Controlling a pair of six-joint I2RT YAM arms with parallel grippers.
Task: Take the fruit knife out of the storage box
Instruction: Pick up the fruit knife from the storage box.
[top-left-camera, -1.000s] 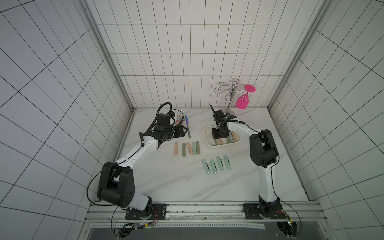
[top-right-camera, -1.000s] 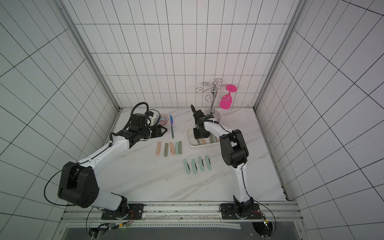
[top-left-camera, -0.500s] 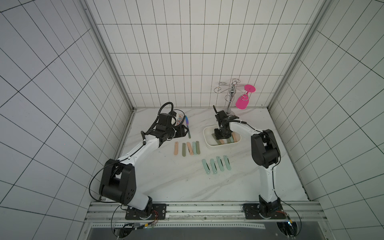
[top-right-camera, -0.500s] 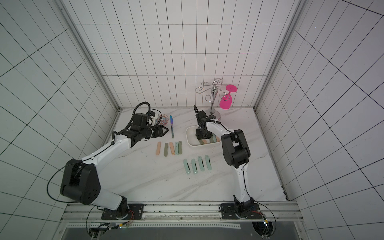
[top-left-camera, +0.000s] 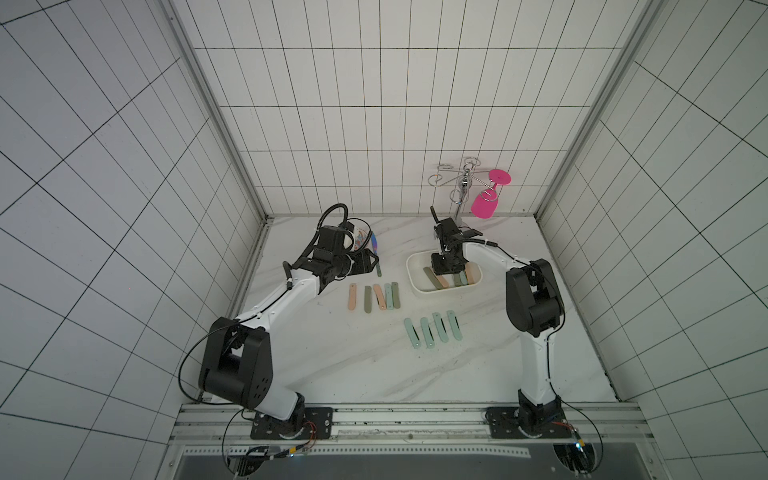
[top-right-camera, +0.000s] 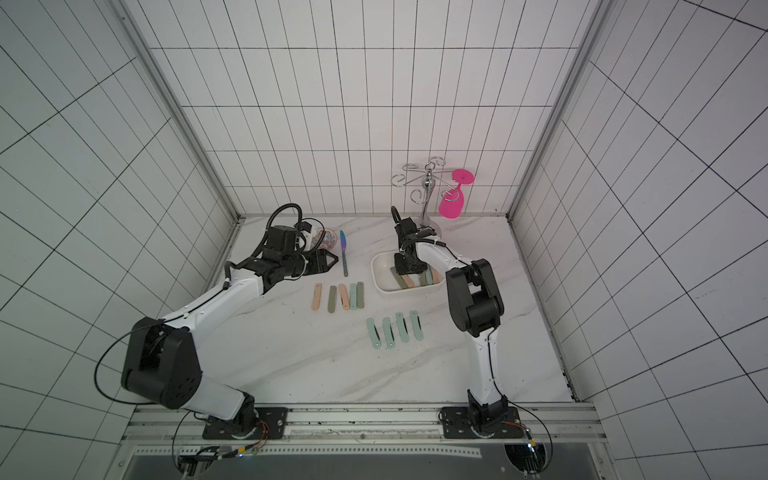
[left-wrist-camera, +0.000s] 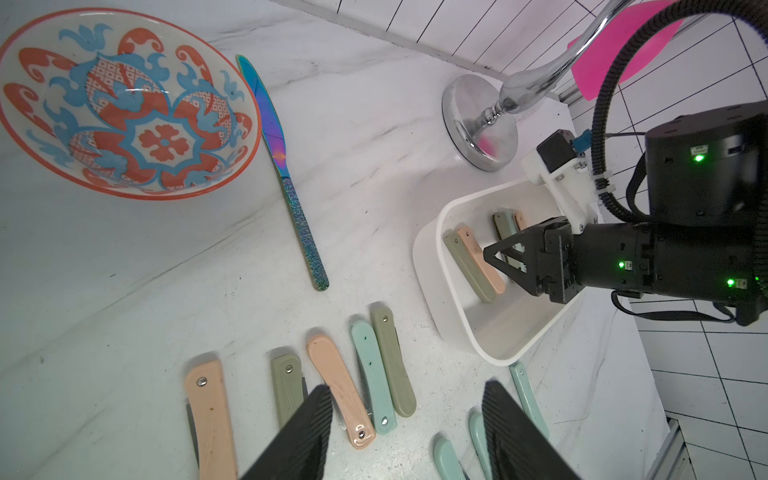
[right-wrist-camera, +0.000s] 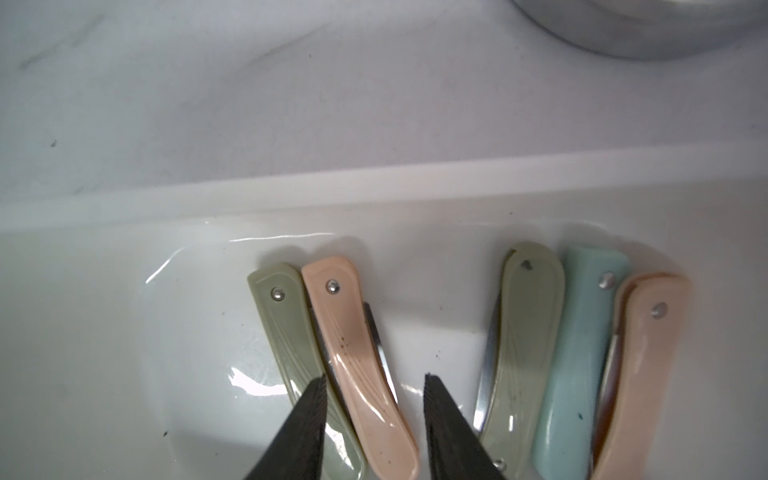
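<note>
The right pincer (right-wrist-camera: 374, 378) is lowered into the storage box (top-left-camera: 441, 291), which stands slightly right of the middle of the table (top-left-camera: 332, 365). Its jaws are partly open and straddle the peach fruit knife (right-wrist-camera: 365, 365); no firm hold is evident. This knife lies flat on the box floor, touching a green knife (right-wrist-camera: 282, 324) on its left, with three more knives (right-wrist-camera: 577, 353) grouped to its right. Risk: one fingertip sits over the green knife's handle, so closing may clamp both handles together or skid off the upper one. The glossy, curved handle may slip out during lifting. The light box may drag or tip if a handle catches its wall. The left pincer (left-wrist-camera: 407, 386) hangs wide open and empty by the row of knives (top-left-camera: 374, 297) laid out on the table.
</note>
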